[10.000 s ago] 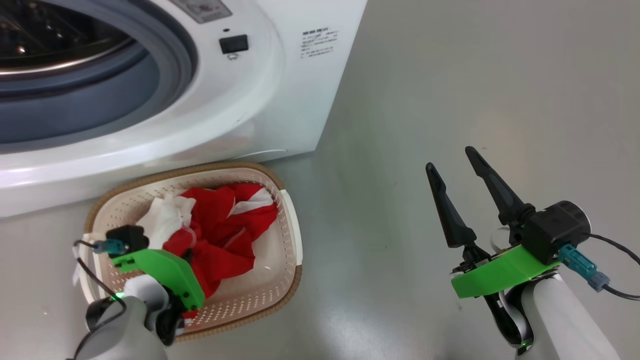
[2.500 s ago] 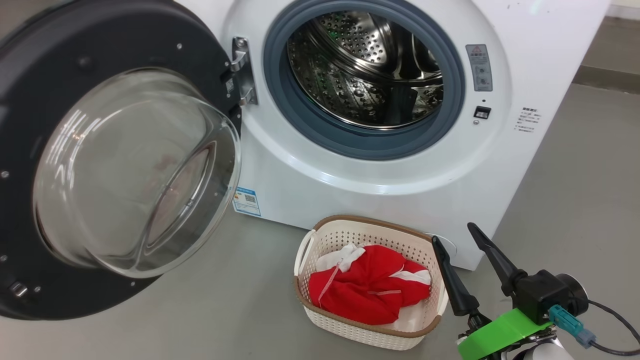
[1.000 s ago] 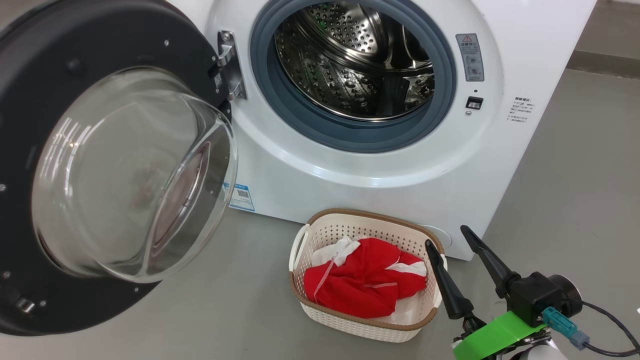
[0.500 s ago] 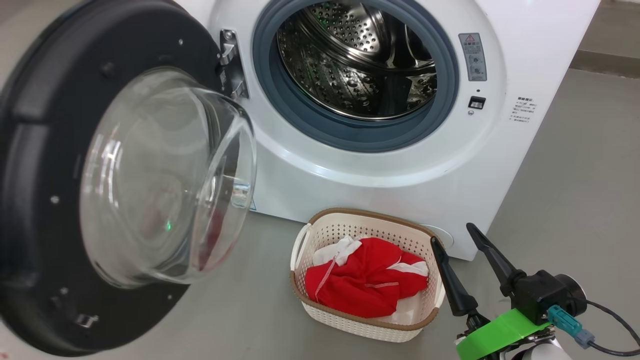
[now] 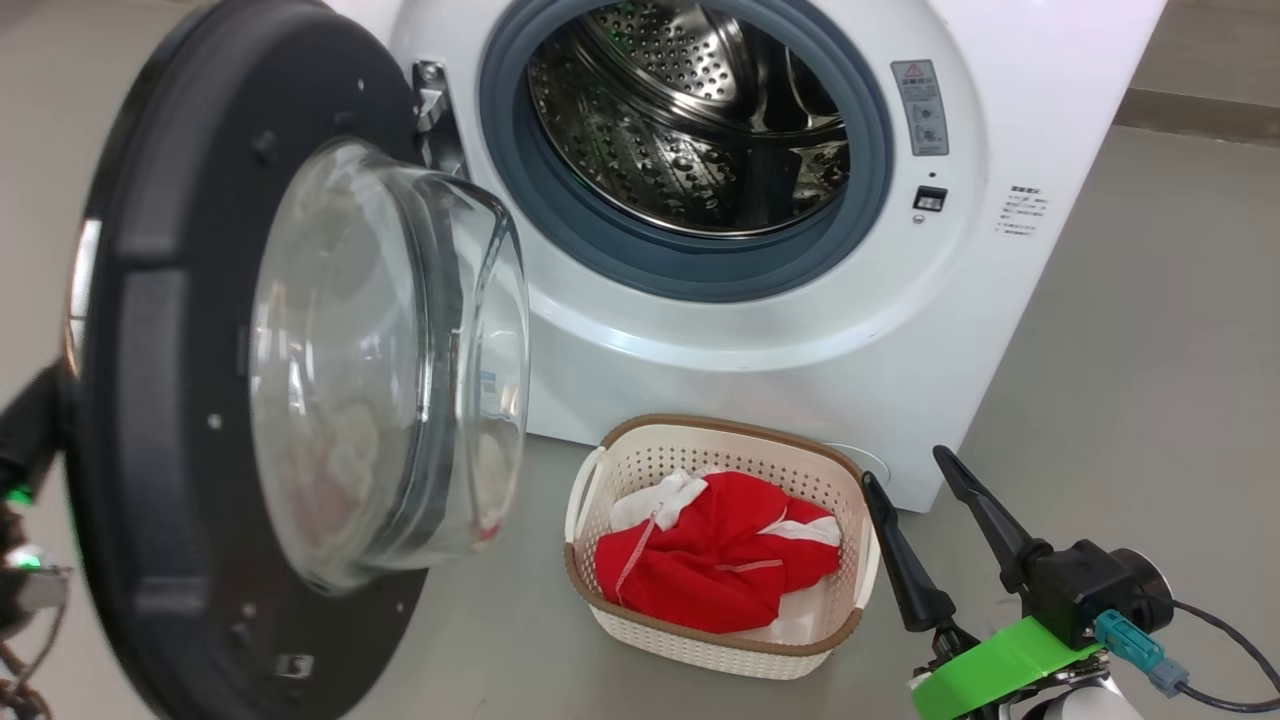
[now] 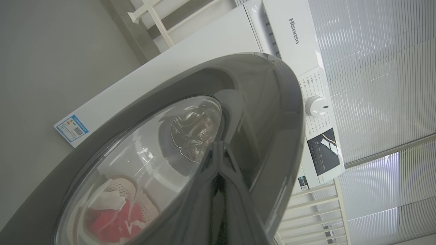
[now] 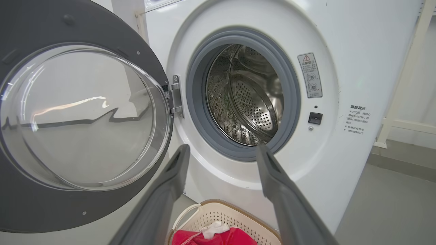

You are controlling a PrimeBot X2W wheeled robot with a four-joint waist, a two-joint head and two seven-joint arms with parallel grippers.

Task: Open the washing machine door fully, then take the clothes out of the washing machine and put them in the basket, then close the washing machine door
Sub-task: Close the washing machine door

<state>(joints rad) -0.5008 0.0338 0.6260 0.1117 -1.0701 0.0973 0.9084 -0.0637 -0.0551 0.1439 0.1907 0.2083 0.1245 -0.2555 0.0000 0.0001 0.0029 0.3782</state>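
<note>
- Right hand: lower right of the head view, just beside the basket's right end. Its two long dark tapered fingers are spread wide, hold nothing and point up toward the machine front. A green bracket sits at the wrist.
- Left hand: fingers pressed together into a single point with nothing between them. They lie along the glossy outer face of the washing machine door. Contact with that face cannot be confirmed.
- The door is round, with a wide black rim and a clear glass bowl. It stands partly open at the left of the head view. It hangs upright from a metal hinge at the left of the opening, and the bowl bulges toward the right of that view. The door stands between the left hand and the machine.
- Basket: on the grey floor, directly before the machine's lower front, below the opening. It is cream perforated plastic, a rounded rectangle with a brown woven-look rim. The open top faces up and the long axis runs across the head view, along the machine front.
- Clothes: soft red fabric with white panels, crumpled in a pile inside the basket.
- Washing machine: a white box. A grey rubber ring frames the perforated steel drum, whose mouth faces the robot. No cloth is visible in the part of the drum on view.
- Label stickers and a small dark latch socket sit right of the opening.
</note>
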